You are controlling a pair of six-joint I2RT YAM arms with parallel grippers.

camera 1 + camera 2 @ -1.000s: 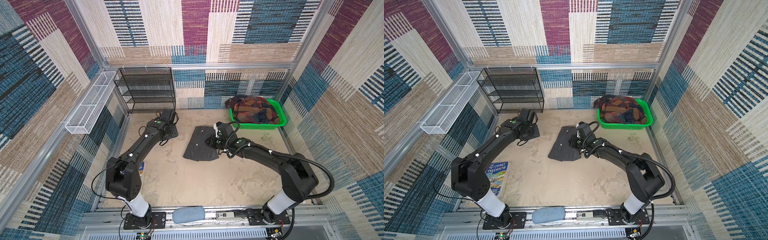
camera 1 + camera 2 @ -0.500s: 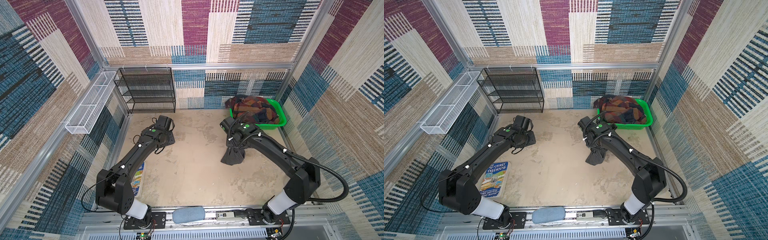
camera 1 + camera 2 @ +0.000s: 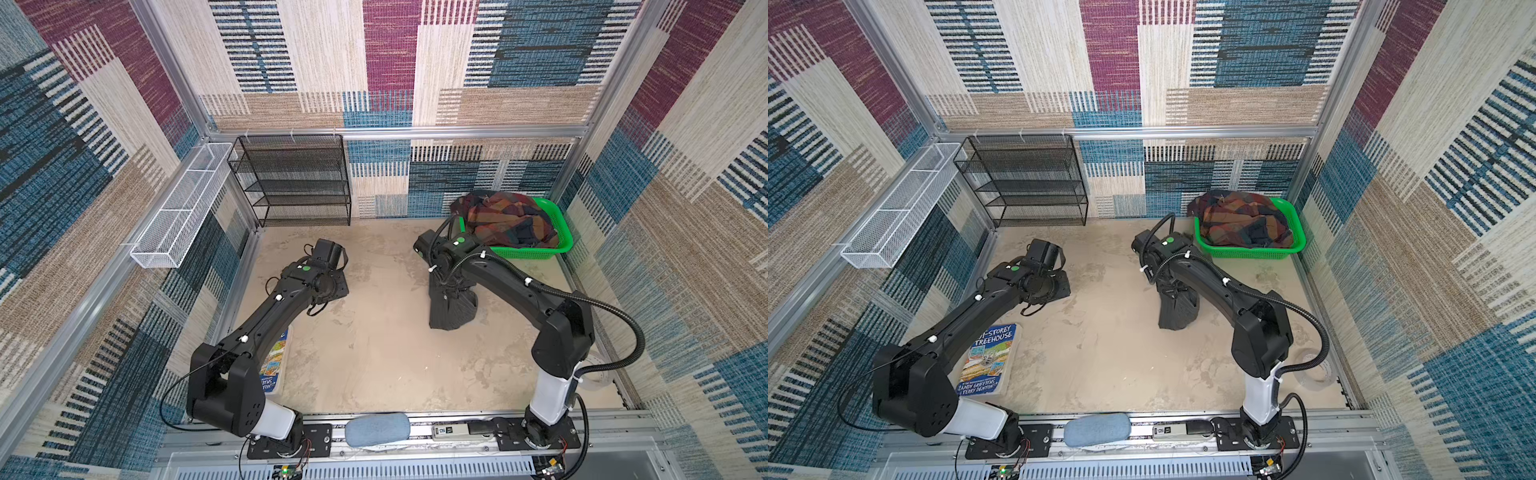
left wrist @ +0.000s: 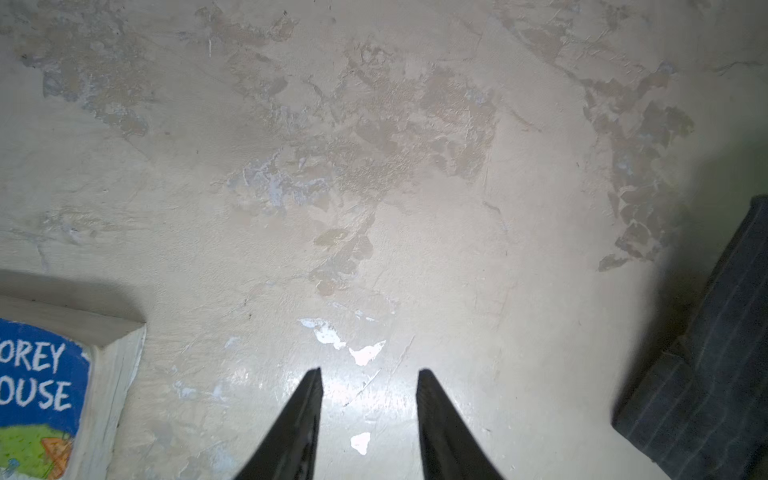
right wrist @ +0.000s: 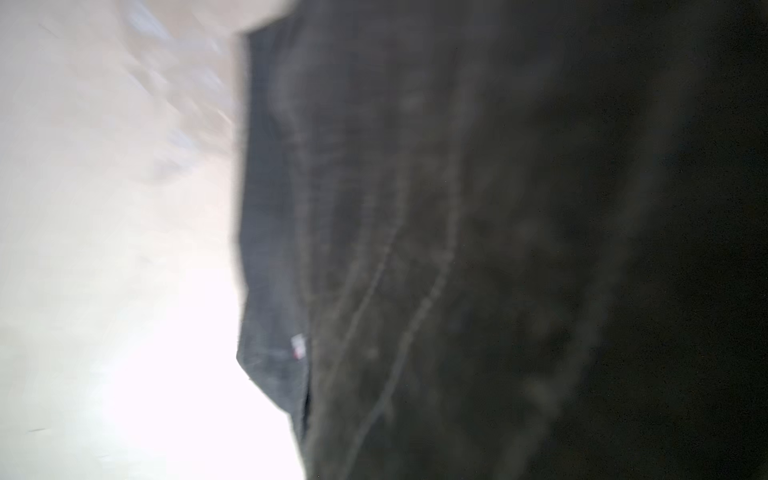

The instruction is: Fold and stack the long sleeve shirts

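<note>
- The beige, mottled tabletop [image 3: 374,353] fills the lower middle of both top views, walled in by patterned panels.
- A black wire shelf rack [image 3: 299,183] stands against the back wall, upper left of centre. A white wire tray [image 3: 178,216] hangs on the rail to its left.
- A green basket [image 3: 528,251] sits at the upper right of the tabletop. The plaid shirt [image 3: 507,218] is heaped loosely inside it, one edge spilling over the basket's left rim.
- The charcoal shirt [image 3: 453,309], thinly pinstriped, hangs right of centre as a narrow bunch. Its lower end rests on the tabletop, below and left of the basket.
- A paperback book [image 3: 988,357] lies flat at the lower left, beside the left arm.
- The right gripper [image 3: 446,284], largely hidden under its wrist, is clamped on the top of the charcoal shirt. Its wrist view is filled with blurred dark cloth.
- The left gripper [image 4: 369,370] hovers left of centre, fingers apart with only bare tabletop between them, apart from both shirts.
</note>
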